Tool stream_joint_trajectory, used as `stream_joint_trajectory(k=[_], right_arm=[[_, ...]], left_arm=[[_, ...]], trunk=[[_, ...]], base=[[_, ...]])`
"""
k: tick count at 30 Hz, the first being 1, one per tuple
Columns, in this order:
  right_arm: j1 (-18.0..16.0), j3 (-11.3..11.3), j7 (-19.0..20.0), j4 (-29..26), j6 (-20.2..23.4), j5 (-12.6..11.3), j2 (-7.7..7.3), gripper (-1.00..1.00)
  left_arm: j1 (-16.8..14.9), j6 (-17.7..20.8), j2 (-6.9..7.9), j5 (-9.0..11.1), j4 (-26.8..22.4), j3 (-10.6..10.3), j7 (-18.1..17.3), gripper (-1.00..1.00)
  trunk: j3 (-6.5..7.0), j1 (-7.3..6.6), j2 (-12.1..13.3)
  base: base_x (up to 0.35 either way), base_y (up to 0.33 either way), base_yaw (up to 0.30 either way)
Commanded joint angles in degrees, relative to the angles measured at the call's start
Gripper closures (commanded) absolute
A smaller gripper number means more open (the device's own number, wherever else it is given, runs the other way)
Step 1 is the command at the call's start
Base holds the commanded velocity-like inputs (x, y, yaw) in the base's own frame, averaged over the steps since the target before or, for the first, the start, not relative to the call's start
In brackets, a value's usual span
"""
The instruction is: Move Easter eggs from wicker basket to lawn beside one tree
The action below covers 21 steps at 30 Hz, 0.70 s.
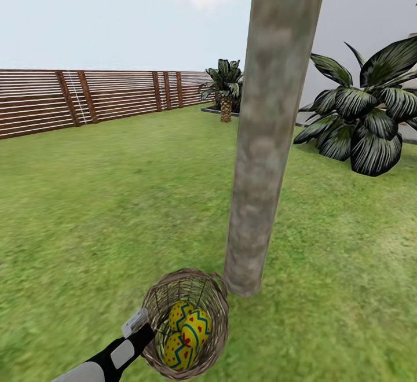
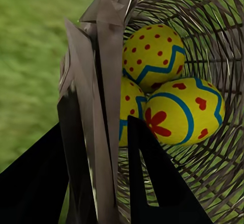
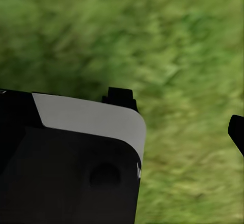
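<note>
Big stretch of lawn (image 1: 116,197) with the tree (image 1: 272,139) trunk planted in it – the wicker basket (image 1: 215,307) is held up off the grass in front of it. All three Easter eggs (image 1: 186,330) are bunched inside. Left gripper (image 2: 109,147) has its fingers pinching the basket's rim. Right gripper (image 3: 178,117) hangs over grass – can't tell how its fingers stand.

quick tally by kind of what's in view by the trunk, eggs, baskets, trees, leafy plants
Easter eggs: 3, all inside the basket
wicker basket: 1, its rim gripped by the left end effector
tree trunk: 1
striped leafy plants: 2
Total: 7
</note>
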Motion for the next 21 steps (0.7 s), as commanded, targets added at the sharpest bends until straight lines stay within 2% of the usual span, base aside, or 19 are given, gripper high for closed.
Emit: stream_joint_trajectory(k=[1, 21], right_arm=[[-0.1, -0.5, -0.2, 0.3, -0.4, 0.5, -0.04, -1.0], [-0.1, -0.5, -0.2, 0.1, -0.4, 0.5, 0.05, -1.0]], left_arm=[[0.0, 0.2, -0.01, 0.7, -0.1, 0.0, -0.2, 1.0], [0.0, 0.1, -0.04, 0.7, 0.0, 0.0, -0.2, 1.0]], trunk=[[-0.23, 0.22, -0.4], [-3.82, 4.62, -8.5]], base=[[0.0, 0.0, 0.0], [0.0, 0.0, 0.0]])
